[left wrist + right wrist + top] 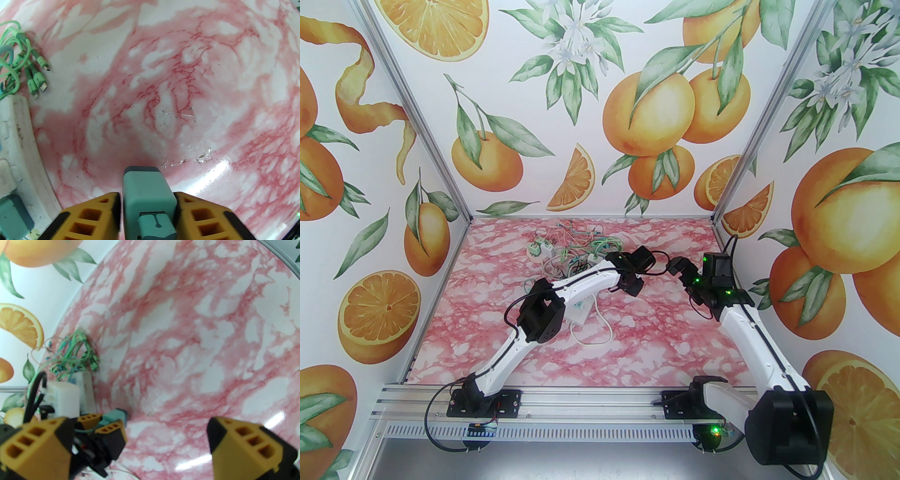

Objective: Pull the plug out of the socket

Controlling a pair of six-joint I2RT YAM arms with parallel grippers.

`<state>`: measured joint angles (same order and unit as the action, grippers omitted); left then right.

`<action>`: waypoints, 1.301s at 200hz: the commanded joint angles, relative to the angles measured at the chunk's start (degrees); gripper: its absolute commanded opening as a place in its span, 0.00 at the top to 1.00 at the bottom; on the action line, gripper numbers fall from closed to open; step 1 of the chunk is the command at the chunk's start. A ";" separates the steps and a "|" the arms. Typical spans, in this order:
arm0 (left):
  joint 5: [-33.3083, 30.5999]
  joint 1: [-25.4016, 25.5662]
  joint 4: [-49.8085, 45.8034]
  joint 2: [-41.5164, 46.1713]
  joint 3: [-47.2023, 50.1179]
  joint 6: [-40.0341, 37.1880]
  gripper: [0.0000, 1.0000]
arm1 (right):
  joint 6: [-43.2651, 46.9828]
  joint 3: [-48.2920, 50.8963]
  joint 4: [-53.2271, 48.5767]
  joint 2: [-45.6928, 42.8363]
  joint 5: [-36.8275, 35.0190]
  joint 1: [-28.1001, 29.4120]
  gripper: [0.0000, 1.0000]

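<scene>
A teal plug (143,180) sits clamped between the yellow fingers of my left gripper (148,199), held over the bare pink marble table and apart from the socket strip. The white socket strip (18,140) lies along the left edge of the left wrist view, with a second teal plug (13,216) still seated in it. In the top view the strip (580,313) lies partly under the left arm, and the left gripper (633,282) is to its right. My right gripper (138,425) stands open and empty, facing the held plug (116,415).
A tangle of green charging cables (28,70) lies beyond the strip, and more cables with small white chargers (541,248) sit at the back of the table. The strip's white cord (600,328) loops toward the front. Walls enclose three sides.
</scene>
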<state>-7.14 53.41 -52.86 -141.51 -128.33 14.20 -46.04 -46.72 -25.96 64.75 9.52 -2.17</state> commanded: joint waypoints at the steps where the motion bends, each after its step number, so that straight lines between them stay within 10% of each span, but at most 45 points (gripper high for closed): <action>1: 1.71 0.12 1.03 0.18 0.70 0.86 0.50 | -0.09 0.87 0.21 0.07 1.65 -0.21 0.00; 116: 10.22 -6.49 8.31 19.71 12.77 3.43 0.19 | 0.60 -2.49 3.03 5.56 4.83 3.38 0.00; 260: 9.47 -16.85 19.26 27.38 35.74 1.85 0.51 | 0.43 -13.61 5.46 21.37 6.21 17.87 0.00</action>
<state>0.47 36.40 -36.40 -112.27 -93.19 16.45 -45.60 -58.08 -21.61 84.36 14.81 14.28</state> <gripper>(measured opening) 0.517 0.998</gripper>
